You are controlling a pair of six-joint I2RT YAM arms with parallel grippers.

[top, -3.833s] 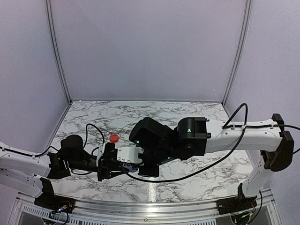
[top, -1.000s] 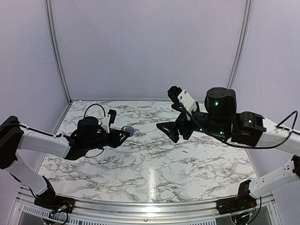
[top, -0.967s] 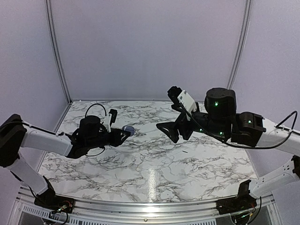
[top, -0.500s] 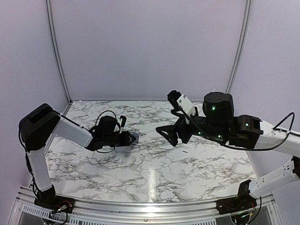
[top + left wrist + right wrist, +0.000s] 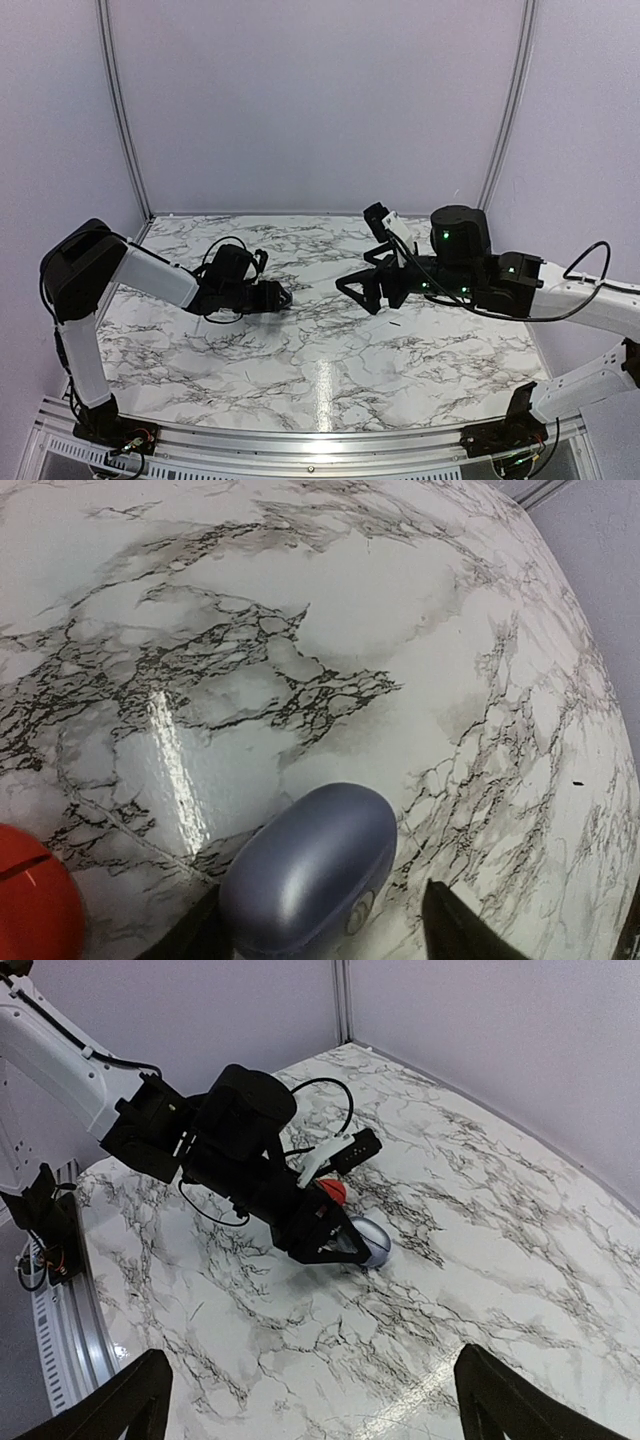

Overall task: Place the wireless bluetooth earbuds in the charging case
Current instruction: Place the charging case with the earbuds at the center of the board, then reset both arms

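On the marble table, L gripper is spreading its jaws off the silvery-blue charging case, earlier held aloft, now lying shut beside a red case; R gripper is hovering wide open, empty.

Red object beside case, bare table

Left wrist view: red rounded object cut by left and bottom edges; grey-blue case cut at bottom edge. Right wrist view: red object partly hidden behind left gripper.
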